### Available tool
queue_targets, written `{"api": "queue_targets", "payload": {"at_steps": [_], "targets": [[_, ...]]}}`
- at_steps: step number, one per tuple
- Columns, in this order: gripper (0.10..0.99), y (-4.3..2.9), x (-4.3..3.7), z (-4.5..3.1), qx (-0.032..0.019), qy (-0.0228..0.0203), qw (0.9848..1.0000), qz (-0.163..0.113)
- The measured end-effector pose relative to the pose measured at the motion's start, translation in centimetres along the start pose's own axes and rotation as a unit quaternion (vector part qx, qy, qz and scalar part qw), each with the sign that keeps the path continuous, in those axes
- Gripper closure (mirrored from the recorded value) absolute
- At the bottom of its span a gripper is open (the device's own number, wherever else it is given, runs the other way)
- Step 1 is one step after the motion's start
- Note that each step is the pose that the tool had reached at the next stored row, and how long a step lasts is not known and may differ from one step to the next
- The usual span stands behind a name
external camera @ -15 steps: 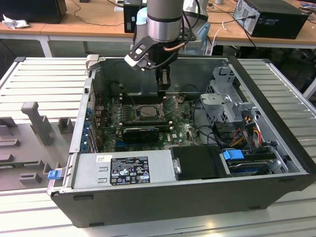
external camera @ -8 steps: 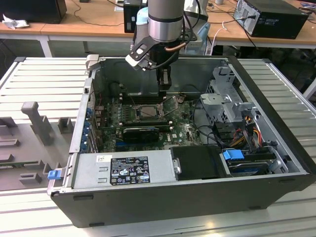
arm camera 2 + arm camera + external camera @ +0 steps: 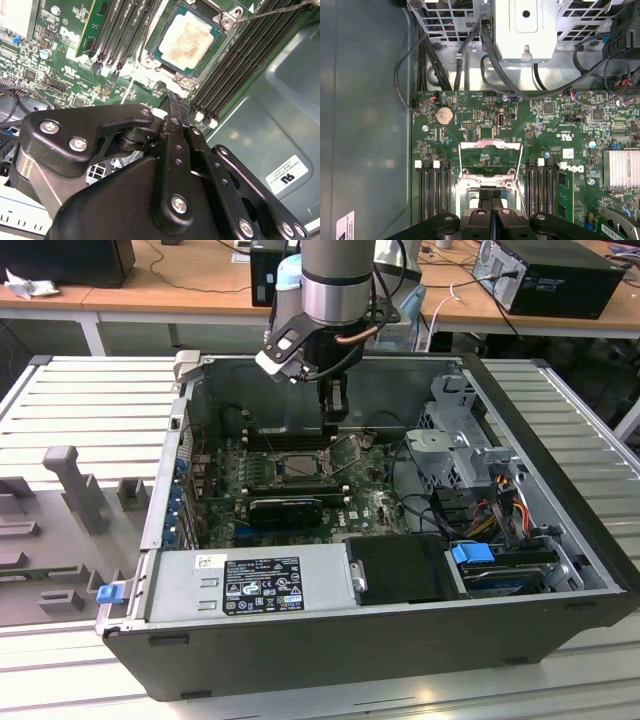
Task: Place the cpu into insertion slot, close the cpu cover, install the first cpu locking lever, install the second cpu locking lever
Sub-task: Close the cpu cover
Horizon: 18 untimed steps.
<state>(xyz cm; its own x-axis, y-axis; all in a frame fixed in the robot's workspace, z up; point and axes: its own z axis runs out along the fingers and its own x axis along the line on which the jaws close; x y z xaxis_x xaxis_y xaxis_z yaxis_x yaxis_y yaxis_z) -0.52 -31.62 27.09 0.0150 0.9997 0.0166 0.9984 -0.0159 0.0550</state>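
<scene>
Ribbed metal table [image 3: 90, 390] carries an open computer case [image 3: 400, 640] lying on its side, with wooden desks [image 3: 180, 280] and cables behind at twelve o'clock in the exterior view. Inside the case, the power supply [image 3: 250, 585] lies at six o'clock from the insertion slot [image 3: 272, 467] and the drive cage [image 3: 460, 440] at three o'clock.

The gripper [image 3: 335, 420] hangs just above the board at about one o'clock from the slot. Both wrist views show its fingers [image 3: 481, 200] drawn narrow, side by side with only a thin line between them and nothing visible in the gap.

The second wrist view gives the plainest look at the cpu [image 3: 187, 40]: it sits flat in the socket, pale face up and uncovered, with memory slots [image 3: 125, 30] on either side. The first wrist view shows the cpu cover [image 3: 490, 145] swung open toward the drive cage, beside a coin cell [image 3: 444, 115] and a finned heatsink [image 3: 621, 167].
</scene>
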Motion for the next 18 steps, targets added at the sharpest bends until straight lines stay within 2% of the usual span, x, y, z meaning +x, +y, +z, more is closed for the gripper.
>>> {"api": "queue_targets", "payload": {"at_steps": [10, 12, 14, 17, 18], "targets": [[0.98, 0.26, 0.0, 0.01, 0.0, 0.0, 1.0, 0.0], [0.98, 0.5, 0.01, 0.03, 0.0, 0.0, 1.0, 0.0], [0.98, 1.36, 0.02, 0.07, 0.0002, -0.0001, 1.0, 0.0], [0.98, 2.2, 0.03, 0.13, 0.0003, 0.0, 1.0, 0.0], [0.98, 2.99, 0.05, 0.28, 0.0005, 0.0001, 1.0, 0.0]]}}
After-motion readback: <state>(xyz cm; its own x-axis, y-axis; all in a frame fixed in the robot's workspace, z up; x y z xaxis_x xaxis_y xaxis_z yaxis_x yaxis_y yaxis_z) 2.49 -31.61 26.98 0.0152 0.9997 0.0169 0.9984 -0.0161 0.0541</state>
